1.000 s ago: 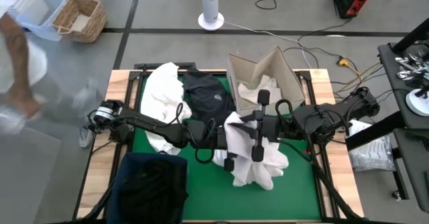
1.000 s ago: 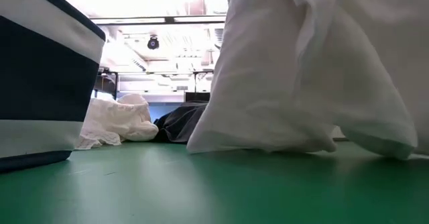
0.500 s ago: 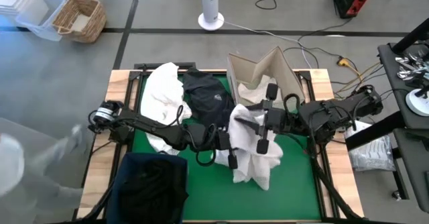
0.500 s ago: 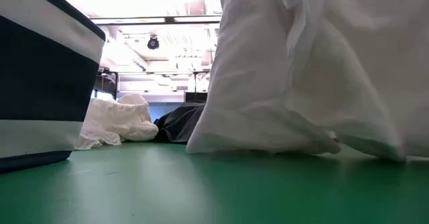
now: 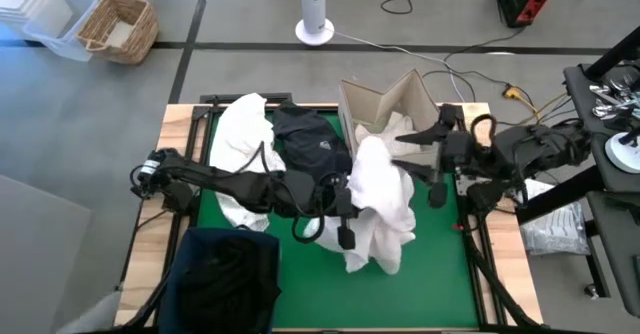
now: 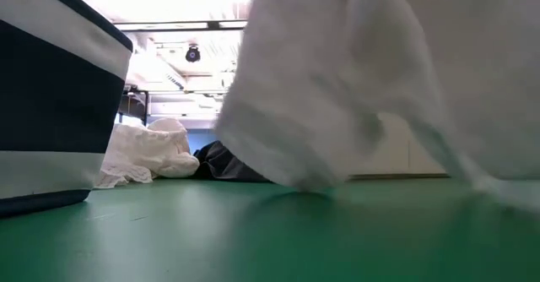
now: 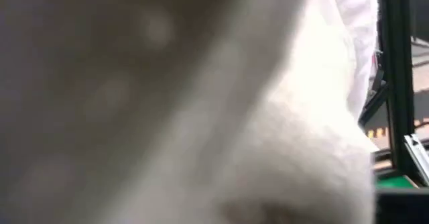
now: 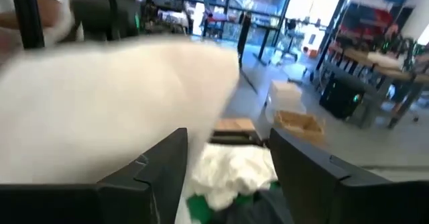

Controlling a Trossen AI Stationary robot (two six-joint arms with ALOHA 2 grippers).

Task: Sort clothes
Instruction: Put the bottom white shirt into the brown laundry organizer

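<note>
The left gripper (image 5: 345,214) has just clamped shut on the near-left side of the white garment (image 5: 380,199) in the middle of the green bench (image 5: 440,274), while the right gripper (image 5: 420,159), which pinched the same cloth a moment ago, has let go and drawn back toward the beige cardboard box (image 5: 395,109), its jaws now spread with nothing between them. The garment has thus passed from right arm to left; it hangs bunched and lifted, its lower folds just above the mat. I judge a handover has taken place, so the left arm now decides where this white piece goes. The box holds white cloth (image 5: 375,134). The navy bin (image 5: 225,274) at the near-left corner holds dark fabric. A black garment (image 5: 310,144) and another white one (image 5: 240,139) lie unsorted at the far side.
</note>
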